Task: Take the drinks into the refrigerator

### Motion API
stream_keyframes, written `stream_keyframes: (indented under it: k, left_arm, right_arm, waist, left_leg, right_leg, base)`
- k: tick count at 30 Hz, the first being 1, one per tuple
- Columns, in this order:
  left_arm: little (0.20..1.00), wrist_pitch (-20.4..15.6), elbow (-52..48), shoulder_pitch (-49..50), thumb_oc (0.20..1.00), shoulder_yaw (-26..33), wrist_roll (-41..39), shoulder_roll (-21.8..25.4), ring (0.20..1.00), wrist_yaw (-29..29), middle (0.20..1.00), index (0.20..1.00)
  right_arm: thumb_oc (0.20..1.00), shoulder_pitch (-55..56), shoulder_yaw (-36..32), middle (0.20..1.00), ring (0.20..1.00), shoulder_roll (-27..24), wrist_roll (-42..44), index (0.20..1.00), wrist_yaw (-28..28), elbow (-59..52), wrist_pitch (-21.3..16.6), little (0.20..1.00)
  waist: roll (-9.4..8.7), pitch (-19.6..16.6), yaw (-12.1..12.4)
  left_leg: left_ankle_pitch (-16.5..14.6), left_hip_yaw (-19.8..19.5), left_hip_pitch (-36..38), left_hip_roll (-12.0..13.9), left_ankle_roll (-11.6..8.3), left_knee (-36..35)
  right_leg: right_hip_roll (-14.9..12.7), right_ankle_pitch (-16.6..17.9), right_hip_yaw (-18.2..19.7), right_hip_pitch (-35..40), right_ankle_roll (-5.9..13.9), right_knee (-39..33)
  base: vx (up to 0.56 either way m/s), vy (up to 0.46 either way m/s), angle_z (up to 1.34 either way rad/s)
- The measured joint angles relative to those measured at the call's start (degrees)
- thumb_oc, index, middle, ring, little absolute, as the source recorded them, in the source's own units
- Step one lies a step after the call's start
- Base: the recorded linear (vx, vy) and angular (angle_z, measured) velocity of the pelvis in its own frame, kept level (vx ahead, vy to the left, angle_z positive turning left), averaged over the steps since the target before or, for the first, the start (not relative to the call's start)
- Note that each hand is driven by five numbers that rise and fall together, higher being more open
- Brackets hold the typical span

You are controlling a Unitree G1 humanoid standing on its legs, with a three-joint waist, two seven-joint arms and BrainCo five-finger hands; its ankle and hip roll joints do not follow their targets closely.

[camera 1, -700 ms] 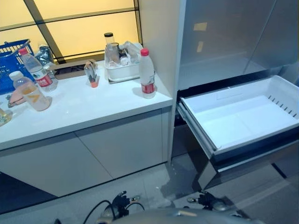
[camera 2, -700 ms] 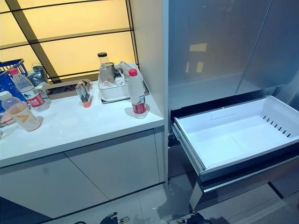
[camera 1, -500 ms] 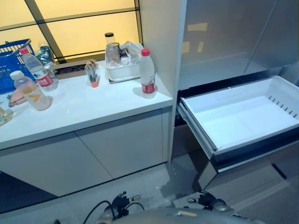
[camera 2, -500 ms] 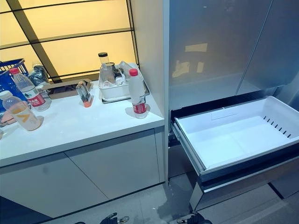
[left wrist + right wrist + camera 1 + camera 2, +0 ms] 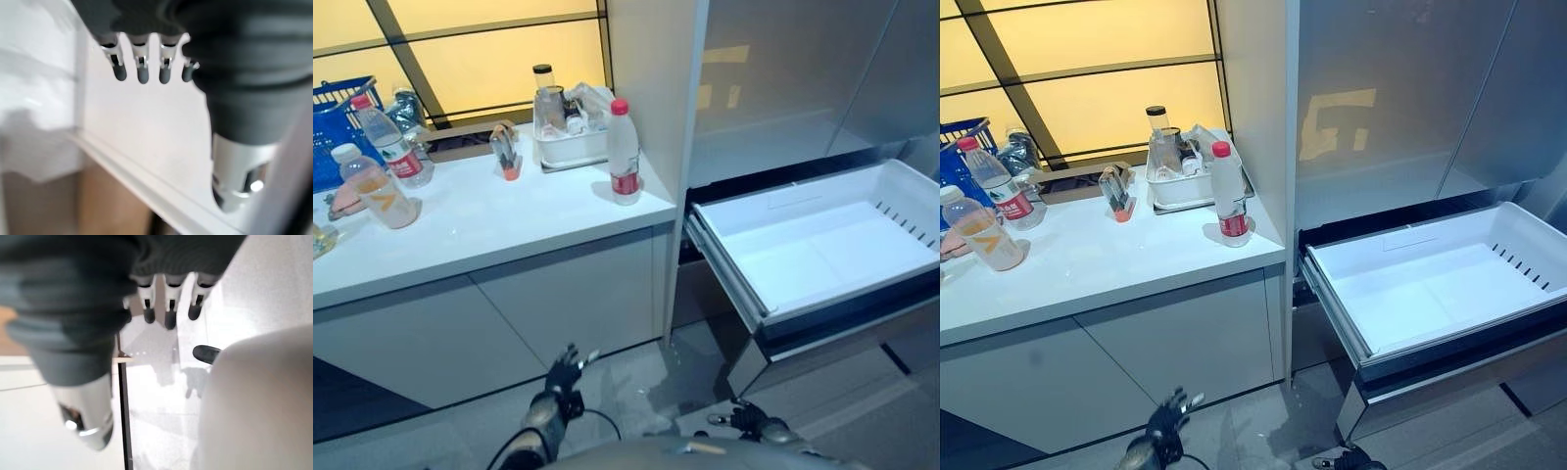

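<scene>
— Our left hand (image 5: 564,375) hangs low in front of the white cabinet doors (image 5: 509,323), below the counter (image 5: 480,230); its fingers (image 5: 142,68) are straight and loose, holding nothing.

— And our right hand (image 5: 745,418)?

— Hanging beside our body, in front of the open refrigerator (image 5: 773,88) drawer. In its wrist view the fingers (image 5: 169,313) hang relaxed as well, with nothing between them.

— Where do we see the drinks?

— All on the counter. A red-capped bottle with a red label (image 5: 624,153) stands upright near the counter's right end, just beside the refrigerator wall. Behind it sits a white tub (image 5: 570,147) of jars and packets. Far to the left stand a white-capped bottle of pale orange drink (image 5: 374,187) and another red-capped bottle (image 5: 389,144), next to a blue basket (image 5: 333,127).

— And the refrigerator?

— Its lower drawer (image 5: 822,245) is pulled out, the white bin inside bare. The upper doors are closed.
</scene>
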Motion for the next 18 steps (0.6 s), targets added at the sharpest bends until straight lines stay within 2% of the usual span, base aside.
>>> stream_keyframes:
  k: [3,6,9,18]
  left_arm:
    - [1.0,-0.43,-9.14,0.45,1.0,-0.1,-2.77,1.31,1.0,-1.85,1.0,1.0]
    - [1.0,-0.08,-12.39,0.29,1.0,-0.37,-4.92,1.55,1.0,-2.4,1.0,1.0]
    - [1.0,0.06,-20.1,0.67,1.0,-0.7,-7.88,2.15,1.0,-3.41,1.0,1.0]
    - [1.0,-0.32,-33.56,0.08,1.0,-1.69,-9.21,4.59,1.0,-4.6,1.0,1.0]
  right_arm:
    - [1.0,-0.04,-0.05,1.0,1.0,-0.51,0.36,1.0,0.06,-0.26,0.0,1.0]
    - [1.0,-0.05,-0.05,1.0,1.0,-0.75,0.48,1.0,0.25,-0.24,0.0,1.0]
    - [1.0,-0.02,-0.05,1.0,1.0,-0.74,0.92,1.0,0.84,-0.1,0.14,1.0]
    - [1.0,-0.07,-0.03,1.0,1.0,-0.04,0.98,1.0,1.03,-0.11,0.13,1.0]
  waist:
    - [0.39,0.74,0.25]
    - [0.82,0.86,1.18]
    - [0.8,1.04,1.41]
    - [0.85,1.01,1.38]
  left_leg:
    - [0.01,0.14,0.12,-0.03,-0.01,-0.05]
    - [0.0,0.52,0.44,-0.02,0.0,-0.07]
    - [0.01,0.67,0.9,0.03,-0.01,-0.39]
    - [0.0,0.72,1.0,-0.04,0.01,-0.42]
  right_leg:
    - [0.01,0.05,0.04,0.09,0.07,-0.01]
    - [0.06,0.05,0.5,0.1,0.07,-0.01]
    - [0.16,0.03,0.7,0.24,0.07,-0.01]
    - [0.12,-0.04,0.98,0.27,0.2,-0.01]
  base:
    - [0.0,0.0,0.0]
    - [0.01,0.003,-0.07]
    - [0.0,0.001,-0.04]
    - [0.0,0.0,0.0]
